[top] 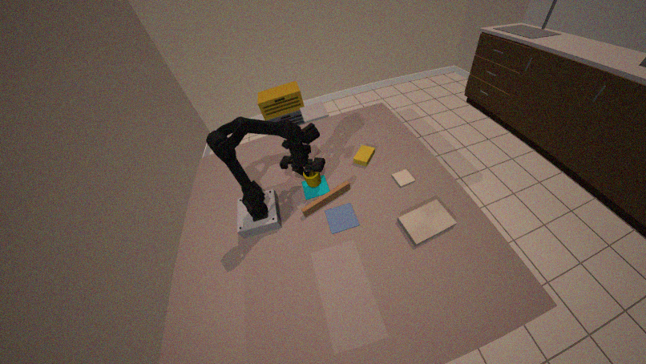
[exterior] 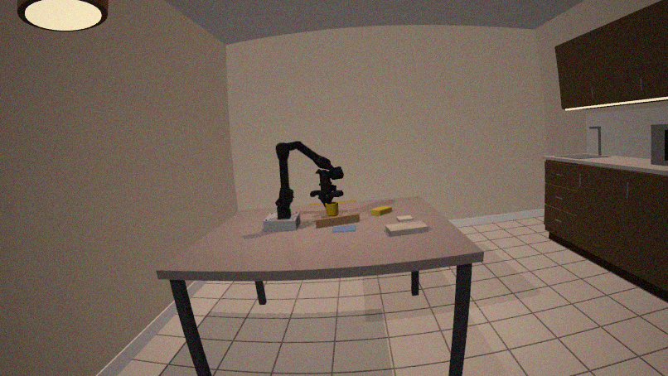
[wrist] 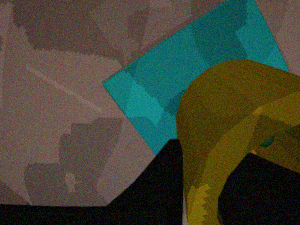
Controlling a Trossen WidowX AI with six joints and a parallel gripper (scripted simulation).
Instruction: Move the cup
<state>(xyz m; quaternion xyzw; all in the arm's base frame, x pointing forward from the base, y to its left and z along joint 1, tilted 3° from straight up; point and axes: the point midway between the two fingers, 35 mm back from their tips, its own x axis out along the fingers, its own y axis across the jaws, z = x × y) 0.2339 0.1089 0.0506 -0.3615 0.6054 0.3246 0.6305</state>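
Note:
A yellow cup (top: 312, 180) (exterior: 332, 209) (wrist: 225, 99) is roughly upright, low over the cyan pad (top: 312, 194) (wrist: 142, 101). Whether its base touches the pad cannot be told. My gripper (top: 308, 171) (exterior: 326, 204) (wrist: 191, 148) is shut on the cup's wall, with one finger outside and one inside. A green marble (wrist: 267, 142) shows inside the cup; the rest of the inside is mostly hidden. The blue pad (top: 341, 218) (exterior: 344, 228) lies bare on the near side of the barrier.
A low wooden barrier (top: 326, 199) (exterior: 337, 220) stands between the two pads. A yellow block (top: 364, 155) (exterior: 380, 210), a small pale tile (top: 403, 177) (exterior: 404, 218) and a larger pale slab (top: 427, 221) (exterior: 406, 228) lie to the right. A yellow box (top: 280, 100) is at the back.

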